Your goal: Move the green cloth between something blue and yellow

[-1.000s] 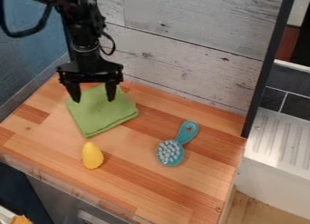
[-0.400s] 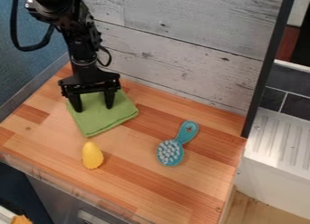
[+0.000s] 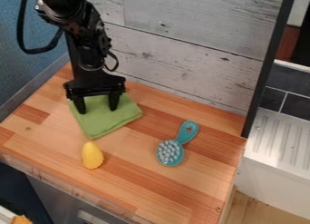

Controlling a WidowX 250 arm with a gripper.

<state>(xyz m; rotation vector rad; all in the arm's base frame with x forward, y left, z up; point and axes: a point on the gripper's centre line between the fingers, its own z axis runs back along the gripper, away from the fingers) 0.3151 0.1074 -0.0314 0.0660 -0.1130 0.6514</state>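
Currently, I am keeping the end effector (image 3: 97, 109) upright over the rear half of the green cloth (image 3: 108, 123), its fingers (image 3: 113, 102) standing well spread, their tips seeming to be pressing the fabric and not pinching a fold. The cloth is lying flat at the upper left of the bench (image 3: 136, 191), behind the yellow object (image 3: 92, 156), with its front corner pointing towards that object. The blue brush (image 3: 170, 152) is lying farther right, so the intended gap is opening between these two. I am judging that the wide stance is serving to push or drag the cloth by friction, and that a light contact would be risking a slip or a crease. Relative to the preceding frame, the end effector is sitting slightly farther right, and the cloth is showing a small matching shift right and forward; the yellow object and brush are occupying unchanged positions.
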